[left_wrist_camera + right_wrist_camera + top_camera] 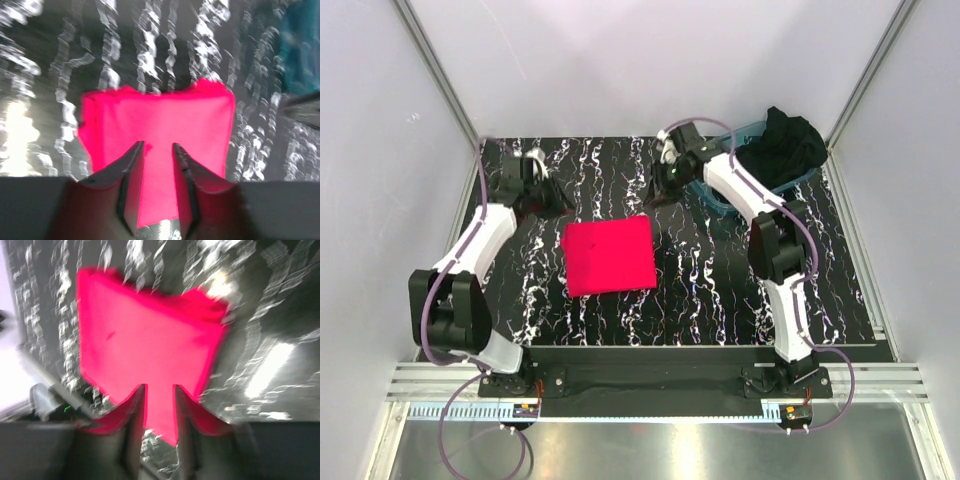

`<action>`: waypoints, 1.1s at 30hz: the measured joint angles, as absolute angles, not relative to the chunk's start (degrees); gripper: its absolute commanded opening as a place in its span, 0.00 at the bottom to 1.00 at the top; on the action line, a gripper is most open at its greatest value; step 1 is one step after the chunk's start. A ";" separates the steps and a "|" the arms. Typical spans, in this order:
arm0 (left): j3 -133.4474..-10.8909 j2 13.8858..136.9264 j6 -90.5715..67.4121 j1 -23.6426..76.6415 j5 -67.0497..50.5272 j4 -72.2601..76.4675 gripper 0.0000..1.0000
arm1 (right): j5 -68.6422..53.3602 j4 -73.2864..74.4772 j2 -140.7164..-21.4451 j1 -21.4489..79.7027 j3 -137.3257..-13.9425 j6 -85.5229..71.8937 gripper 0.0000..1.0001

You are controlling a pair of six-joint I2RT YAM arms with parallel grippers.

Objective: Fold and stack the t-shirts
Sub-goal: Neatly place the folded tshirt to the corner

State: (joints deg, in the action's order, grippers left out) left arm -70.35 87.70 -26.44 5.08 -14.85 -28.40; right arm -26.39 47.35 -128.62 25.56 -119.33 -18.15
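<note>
The pinkish-red t-shirt lies folded into a flat square on the middle of the table. It also shows in the left wrist view and the right wrist view. The black t-shirt is heaped in the teal tub at the back right. My left gripper hovers above the table at the back left of the red shirt, open and empty. My right gripper hovers at the back right of the red shirt, next to the tub, open and empty.
The table has a black top with white marbling. White enclosure walls and metal frame posts stand close on the left, back and right. The tub fills the back right corner.
</note>
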 measured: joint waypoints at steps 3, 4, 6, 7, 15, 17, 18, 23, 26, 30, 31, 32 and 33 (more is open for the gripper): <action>-62.61 87.29 -29.08 5.10 -18.65 -24.64 0.20 | -30.81 44.12 -127.63 27.44 -113.73 -21.30 0.21; -60.29 88.27 -29.67 5.15 -19.22 -23.97 0.19 | -31.64 43.40 -127.94 27.83 -112.71 -22.04 0.20; -57.28 91.31 -30.17 5.13 -19.31 -23.90 0.19 | -33.17 42.57 -129.32 28.32 -111.68 -23.00 0.19; -56.64 92.79 -30.13 5.10 -19.22 -23.97 0.18 | -33.74 42.17 -130.34 28.29 -111.68 -23.27 0.18; -58.61 98.65 -26.46 4.71 -16.14 -25.67 0.24 | -33.47 42.19 -136.18 25.82 -111.50 -23.14 0.18; -58.61 95.96 -25.34 4.69 -14.63 -27.05 0.41 | -33.39 42.70 -135.96 25.54 -111.53 -22.87 0.21; -58.57 93.58 -24.77 4.69 -13.89 -27.92 0.46 | -32.80 43.24 -135.70 25.50 -111.50 -22.63 0.27; -58.22 80.07 -22.59 4.67 -11.92 -30.24 0.73 | -28.86 47.75 -131.61 26.15 -109.14 -20.91 0.44; -56.49 76.99 -20.29 4.64 -12.69 -29.28 0.78 | -27.46 50.33 -125.08 26.59 -104.53 -20.12 0.47; -54.54 82.15 -16.67 4.60 -12.91 -27.55 0.79 | -26.65 51.94 -112.99 26.98 -97.47 -19.44 0.49; -54.54 84.20 -15.90 4.58 -12.78 -27.05 0.79 | -26.57 52.36 -109.82 27.00 -95.85 -19.29 0.49; -54.61 86.28 -15.16 4.51 -12.67 -26.41 0.79 | -26.55 52.25 -106.80 27.00 -94.17 -19.18 0.49; -54.76 88.23 -14.61 4.36 -12.58 -25.71 0.79 | -26.55 52.34 -103.85 27.00 -92.36 -19.03 0.49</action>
State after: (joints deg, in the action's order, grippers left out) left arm -54.76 88.23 -14.61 4.36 -12.58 -25.71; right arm -26.55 52.34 -103.85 27.00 -92.36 -19.03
